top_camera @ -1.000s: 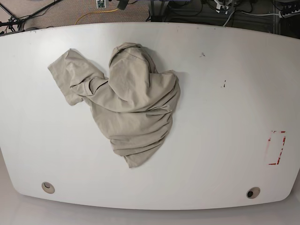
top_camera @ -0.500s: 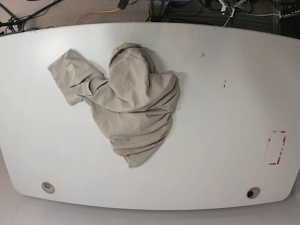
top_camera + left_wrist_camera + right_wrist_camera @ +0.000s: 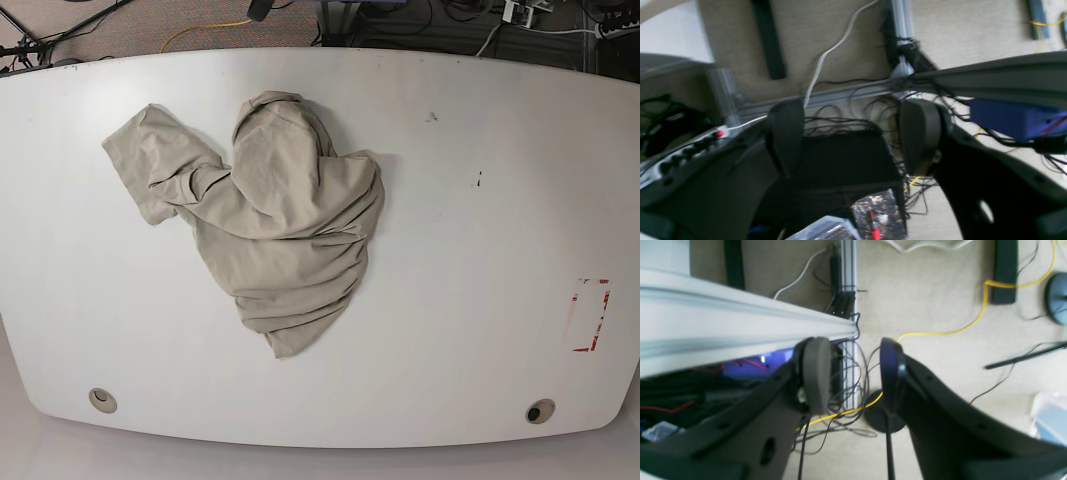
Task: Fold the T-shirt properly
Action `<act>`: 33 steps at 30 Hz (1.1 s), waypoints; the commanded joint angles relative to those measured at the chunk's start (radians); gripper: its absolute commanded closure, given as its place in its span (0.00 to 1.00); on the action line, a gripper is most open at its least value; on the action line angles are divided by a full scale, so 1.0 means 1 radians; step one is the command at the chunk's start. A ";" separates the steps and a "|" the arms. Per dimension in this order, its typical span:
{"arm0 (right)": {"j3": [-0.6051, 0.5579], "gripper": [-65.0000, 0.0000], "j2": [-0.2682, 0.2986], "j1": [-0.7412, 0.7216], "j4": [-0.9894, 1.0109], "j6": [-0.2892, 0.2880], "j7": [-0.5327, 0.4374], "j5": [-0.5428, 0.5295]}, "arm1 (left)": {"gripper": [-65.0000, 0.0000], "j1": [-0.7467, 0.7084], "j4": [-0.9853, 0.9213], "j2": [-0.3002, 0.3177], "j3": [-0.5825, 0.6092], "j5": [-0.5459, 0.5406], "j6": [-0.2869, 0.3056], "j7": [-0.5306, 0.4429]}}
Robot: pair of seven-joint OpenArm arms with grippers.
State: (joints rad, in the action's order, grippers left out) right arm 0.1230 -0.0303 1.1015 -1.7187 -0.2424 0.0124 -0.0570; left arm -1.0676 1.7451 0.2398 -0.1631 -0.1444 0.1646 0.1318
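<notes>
The beige T-shirt (image 3: 270, 215) lies crumpled in a heap on the left half of the white table (image 3: 470, 230), one sleeve spread toward the far left. The tip of my left gripper shows at the top edge of the base view. My left gripper (image 3: 853, 133) is off the table, over floor and cables, its jaws wide apart with nothing between them. My right gripper (image 3: 851, 373) also hangs beside the table's edge above the carpet, jaws apart and empty. The T-shirt does not appear in either wrist view.
A red-outlined rectangle mark (image 3: 588, 315) sits near the table's right edge. Two round cable holes (image 3: 101, 400) (image 3: 540, 411) lie along the near edge. Cables, a yellow cord (image 3: 940, 333) and aluminium frame rails (image 3: 746, 320) crowd the floor behind the table.
The T-shirt has not moved. Only some bits at the far top edge of the base view have shifted slightly.
</notes>
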 commanded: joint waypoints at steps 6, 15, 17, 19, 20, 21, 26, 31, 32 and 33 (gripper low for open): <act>0.005 0.64 0.000 0.091 -0.168 -0.002 -0.016 -0.010 | 0.37 -0.095 0.166 0.003 -0.051 -0.007 -0.001 -0.022; 0.008 0.64 0.002 0.111 -0.275 -0.002 -0.016 -0.010 | 0.37 -0.107 0.212 0.002 -0.063 -0.008 -0.001 -0.025; 0.008 0.64 0.002 0.075 -0.277 -0.004 -0.016 -0.008 | 0.37 -0.090 0.212 -0.004 -0.059 -0.008 -0.001 -0.025; 0.008 0.64 0.003 0.035 -0.277 -0.004 -0.016 -0.008 | 0.36 -0.073 0.212 -0.027 -0.059 -0.008 -0.001 -0.025; 0.008 0.64 0.003 0.016 -0.277 -0.004 -0.016 -0.008 | 0.36 -0.062 0.212 -0.036 -0.059 -0.008 -0.001 -0.025; 0.008 0.64 0.003 0.004 -0.277 -0.007 -0.016 -0.008 | 0.36 -0.055 0.212 -0.041 -0.059 -0.008 0.000 -0.025; 0.000 0.62 0.005 -0.088 -0.277 -0.008 -0.016 -0.008 | 0.36 -0.007 0.212 -0.047 -0.057 -0.007 0.000 -0.021; -0.001 0.40 0.003 -0.176 -0.277 -0.010 0.065 -0.008 | 0.21 0.017 0.212 -0.047 -0.057 -0.007 0.000 -0.022; -0.001 0.35 0.003 -0.200 -0.277 -0.010 0.083 -0.008 | 0.18 0.026 0.212 -0.049 -0.057 -0.007 0.000 -0.022; -0.001 0.33 0.003 -0.212 -0.277 -0.010 0.097 -0.008 | 0.17 0.033 0.212 -0.049 -0.057 -0.007 0.000 -0.021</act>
State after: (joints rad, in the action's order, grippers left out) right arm 0.1219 -0.0284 0.9096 -1.9762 -0.2535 0.1104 -0.0547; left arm -1.0332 1.9396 0.1879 -0.2157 -0.1505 0.1658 0.1322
